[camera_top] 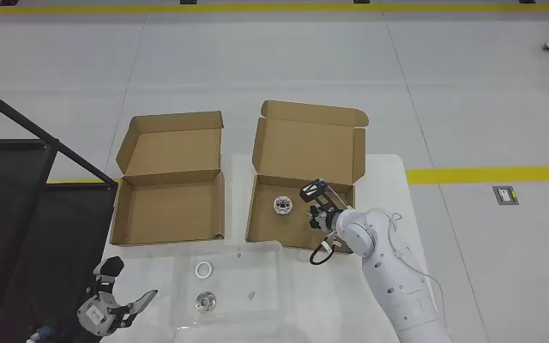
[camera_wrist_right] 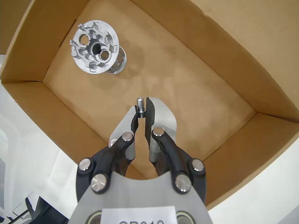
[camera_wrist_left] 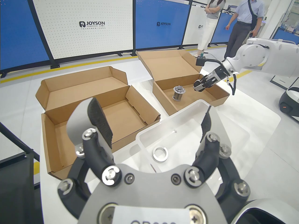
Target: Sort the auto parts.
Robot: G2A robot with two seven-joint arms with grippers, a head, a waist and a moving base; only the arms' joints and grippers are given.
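Bolt [camera_wrist_right: 140, 104] clamped in right gripper [camera_wrist_right: 142, 109] above cardboard box [camera_wrist_right: 198, 89], likely for release beside flanged hub [camera_wrist_right: 94, 47]; left gripper [camera_wrist_left: 151, 117] spread wide.

Only the threaded end of the bolt [camera_wrist_right: 140, 104] shows; its other end is partly hidden, pinched between the pads [camera_wrist_right: 150, 113] of the right gripper [camera_wrist_right: 141, 114]. The flanged part [camera_wrist_right: 94, 47] covers its own lower end with its disc. In the left wrist view the near end of the clear tray [camera_wrist_left: 168, 118] sits behind the left gripper [camera_wrist_left: 149, 109]. From the top, a small pale piece [camera_top: 250, 295] in the tray is too small to tell, and the right arm [camera_top: 377, 249] covers the near corner of the right box [camera_top: 292, 225].
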